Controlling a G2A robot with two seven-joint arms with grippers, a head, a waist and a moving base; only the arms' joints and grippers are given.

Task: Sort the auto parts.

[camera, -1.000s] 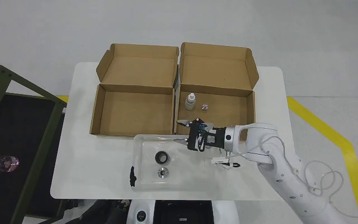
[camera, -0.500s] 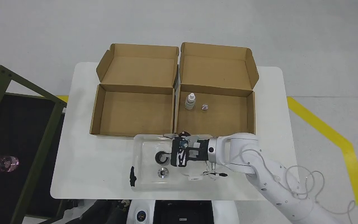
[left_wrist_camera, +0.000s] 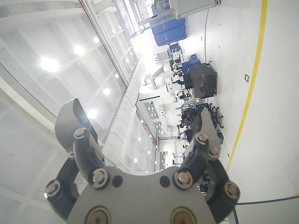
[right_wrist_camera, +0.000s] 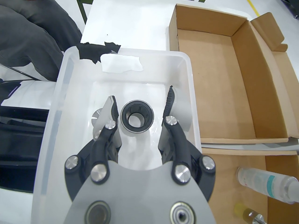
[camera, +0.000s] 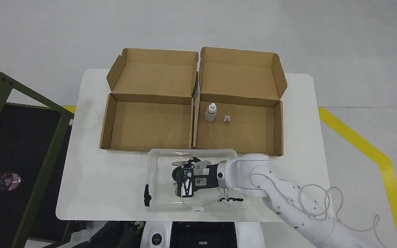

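Clear bin (right_wrist_camera: pixel 154 53): stands on the white table (camera: pixel 105 180) at your near edge, just in front of two open cardboard boxes.
Right gripper (right_wrist_camera: pixel 141 93): yours is coming down above the bin, jaws about half open, gripping nothing.
Bearing (right_wrist_camera: pixel 137 110): the black ring lies on the bin floor beyond and below those jaws, seen through the gap; neither pad is beside it yet.
Silver part (right_wrist_camera: pixel 96 115): a round metal piece just beside the bearing, partly hidden behind one finger.
Right box (camera: pixel 248 133): holds a small bottle (camera: pixel 211 112) and a small shiny part (camera: pixel 227 117), near each other by its left wall.
Left box (camera: pixel 149 127): side by side with the right box.
Left gripper (left_wrist_camera: pixel 137 108): yours points up at the hall ceiling, jaws apart, nothing between them.
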